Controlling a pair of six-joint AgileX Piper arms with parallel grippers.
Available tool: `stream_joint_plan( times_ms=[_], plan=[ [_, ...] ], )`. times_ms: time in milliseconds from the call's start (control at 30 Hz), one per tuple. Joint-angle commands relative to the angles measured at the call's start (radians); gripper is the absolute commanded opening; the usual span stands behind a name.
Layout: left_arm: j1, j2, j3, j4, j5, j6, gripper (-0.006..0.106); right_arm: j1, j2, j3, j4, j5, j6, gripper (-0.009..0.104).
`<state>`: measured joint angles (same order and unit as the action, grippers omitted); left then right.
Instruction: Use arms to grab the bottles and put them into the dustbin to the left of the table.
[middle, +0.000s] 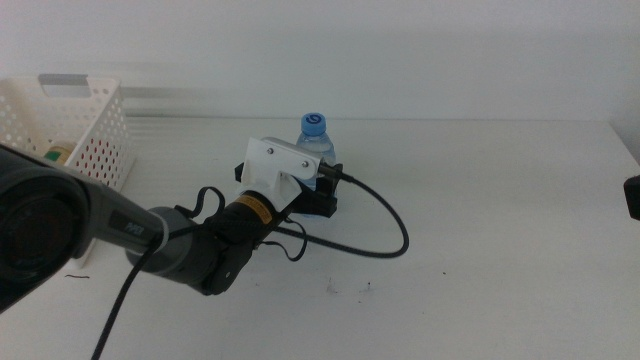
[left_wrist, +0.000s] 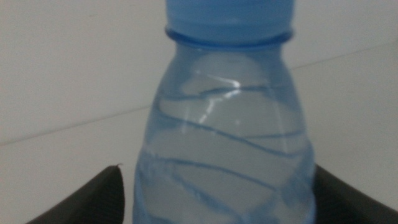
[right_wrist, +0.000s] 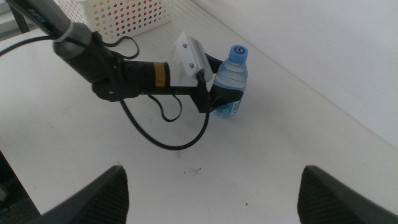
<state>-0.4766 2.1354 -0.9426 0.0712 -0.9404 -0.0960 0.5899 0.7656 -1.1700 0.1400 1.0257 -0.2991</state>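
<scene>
The left gripper is reaching across the table and framing the water bottle, which is standing upright directly between its jaws; the left wrist view shows a jaw on either side of the clear body, right against it, though whether they are already pressing cannot be told from here. The bottle's blue cap is sitting above the jaws. To do this step well, the jaws should be closing squarely on the body below the shoulder, firmly enough not to slip yet without crushing the thin plastic. The dustbin is waiting well to the left of the gripper, beside its forearm. The right gripper is hanging apart, jaws wide, looking on from a distance.
</scene>
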Motion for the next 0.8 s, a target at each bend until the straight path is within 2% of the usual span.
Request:
stream_joint_plan(
  times_ms=[0,333,467,567,767],
  plan=[
    [0.009,0.022,-0.039,0.011,0.009,-0.041,0.094,-0.002,-0.003,-0.008,0.0,-0.008,-0.009,0.093],
    [0.009,0.043,-0.114,0.008,0.109,-0.037,0.093,-0.002,-0.003,-0.008,0.0,-0.008,-0.009,0.093],
    [0.009,0.045,-0.118,0.003,0.121,-0.035,0.088,-0.002,-0.003,-0.008,0.0,-0.008,-0.009,0.093],
    [0.009,0.045,-0.118,0.009,0.121,-0.048,0.075,-0.002,-0.003,-0.008,0.0,-0.008,-0.009,0.093],
    [0.009,-0.025,-0.104,0.061,0.172,-0.114,0.025,-0.002,-0.003,-0.008,0.0,-0.008,-0.009,0.093]
  ],
)
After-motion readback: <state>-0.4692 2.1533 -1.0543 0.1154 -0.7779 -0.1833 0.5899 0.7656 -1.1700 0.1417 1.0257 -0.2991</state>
